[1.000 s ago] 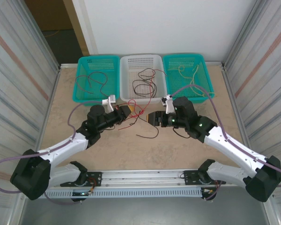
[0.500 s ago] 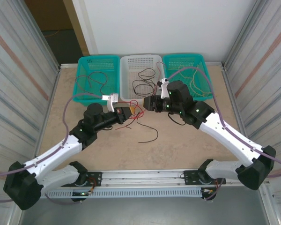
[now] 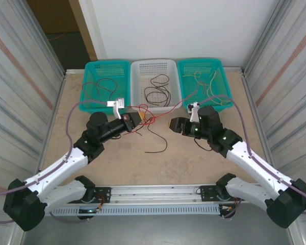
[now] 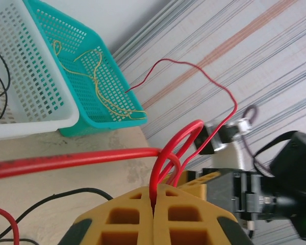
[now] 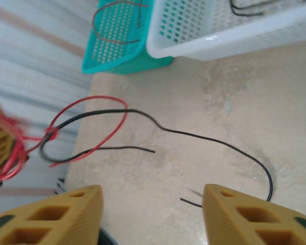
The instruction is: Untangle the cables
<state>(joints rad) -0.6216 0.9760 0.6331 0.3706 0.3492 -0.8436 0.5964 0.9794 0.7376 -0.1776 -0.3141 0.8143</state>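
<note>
Left pincer (image 4: 154,198) clamps red cables (image 4: 81,161); right pincer (image 5: 152,196) gapes empty, seemingly above the black cable (image 5: 214,143) on open table (image 5: 194,92).

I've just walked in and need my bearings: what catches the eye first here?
The left hand, shut on a bunch of red cables over the middle of the table, draws the eye first. Facing it, the right hand stands open near a loose black cable.
</note>
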